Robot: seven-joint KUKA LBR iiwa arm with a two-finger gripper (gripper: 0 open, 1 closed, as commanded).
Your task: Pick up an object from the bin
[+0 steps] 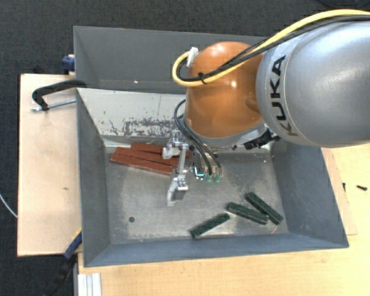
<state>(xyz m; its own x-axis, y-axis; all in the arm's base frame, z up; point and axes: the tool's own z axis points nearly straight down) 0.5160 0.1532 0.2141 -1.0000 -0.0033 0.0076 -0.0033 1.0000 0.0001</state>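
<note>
Three dark green bars [209, 225], three brown bars [140, 160]

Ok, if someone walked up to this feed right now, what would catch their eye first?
The big silver arm with its orange wrist cover dominates, coming in from the right, with the gripper hanging over the middle of the bin floor. Just left of it, toward the back wall, lie reddish-brown flat bars. Three dark green bars are scattered at the front right.

The end effector [193, 184] hangs beside reddish-brown bars [140, 159].
</note>
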